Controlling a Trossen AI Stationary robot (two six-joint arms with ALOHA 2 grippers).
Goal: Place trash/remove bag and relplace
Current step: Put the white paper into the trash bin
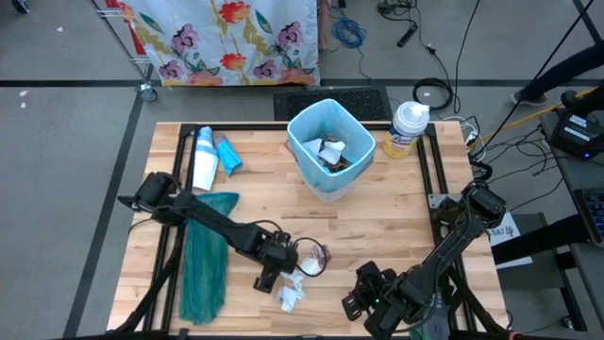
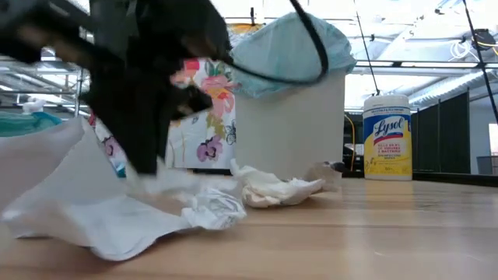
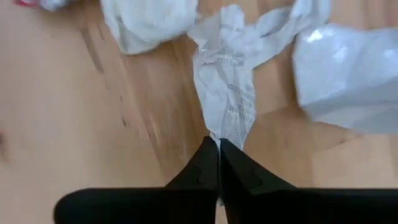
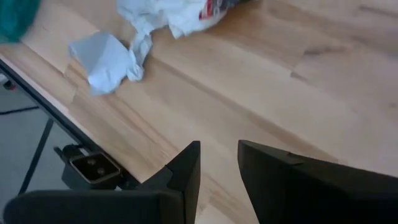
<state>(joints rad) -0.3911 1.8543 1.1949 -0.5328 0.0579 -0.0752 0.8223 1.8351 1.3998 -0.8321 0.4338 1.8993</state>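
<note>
The trash is crumpled white paper lying near the table's front edge: one scrap (image 1: 291,297), another (image 1: 311,259) beside it, and a long wrinkled strip (image 3: 227,93). More trash lies inside the white bin (image 2: 292,128), which is lined with the pale blue bag (image 1: 304,132). My left gripper (image 1: 272,276) is down at the scraps and shut on the strip. To the right of the scraps, at the front edge, my right gripper (image 4: 219,163) is open and holds nothing. My left gripper pinches the near end of the white paper strip (image 3: 219,134) between its two fingertips. The fingers slant down from the table's left side and lie in line with the strip. The rest of the strip lies flat on the table, running away toward the other scraps.
A dark teal bag (image 1: 203,260) lies along the left side of the table. A white-and-blue bottle and a blue item (image 1: 212,156) lie at the far left. A wipes canister (image 1: 408,127) stands right of the bin. Bare wood lies between bin and scraps.
</note>
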